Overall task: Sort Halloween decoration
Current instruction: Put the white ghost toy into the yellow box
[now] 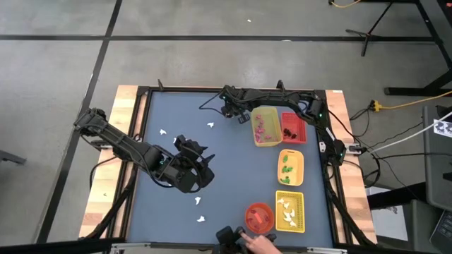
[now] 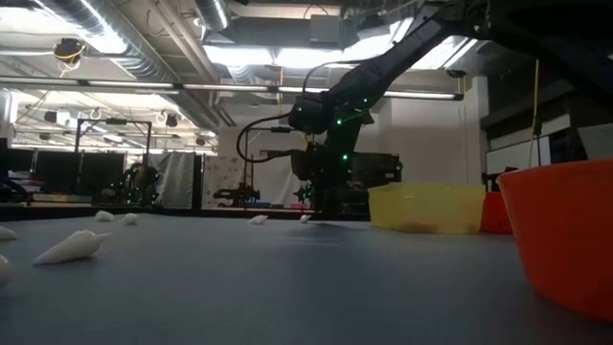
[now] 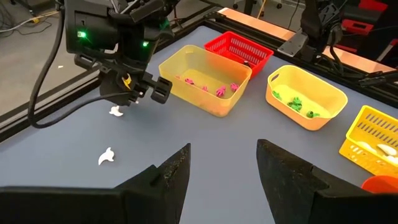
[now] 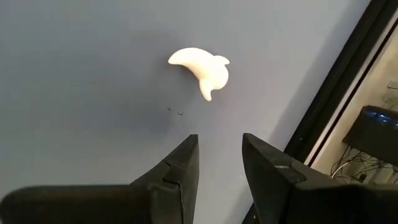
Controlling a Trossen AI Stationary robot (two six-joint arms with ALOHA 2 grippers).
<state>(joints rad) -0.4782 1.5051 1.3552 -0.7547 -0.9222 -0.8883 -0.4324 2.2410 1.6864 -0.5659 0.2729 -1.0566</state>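
The Halloween decoration pieces are tiny. White ghosts lie on the blue table [image 1: 162, 132] [image 1: 210, 126] [image 1: 198, 201] and one [image 4: 200, 67] lies on the mat just ahead of my right gripper's fingers. Pink bits sit in the yellow tray [image 1: 266, 125], green ones in the orange tray [image 1: 289, 167], white ones in the yellow basket [image 1: 289, 210]. My right gripper [image 1: 233, 111] [image 4: 221, 155] hangs open near the far edge, over that ghost [image 3: 115, 112]. My left gripper [image 1: 200, 164] [image 3: 221, 168] is open above mid-table, touching nothing.
A red tray [image 1: 293, 127] stands beside the yellow one, and a round red-orange bowl [image 1: 259, 216] sits at the near edge next to the basket. A person's hand [image 1: 263, 243] shows at the near edge. The table's black frame [image 4: 329, 93] runs close behind the ghost.
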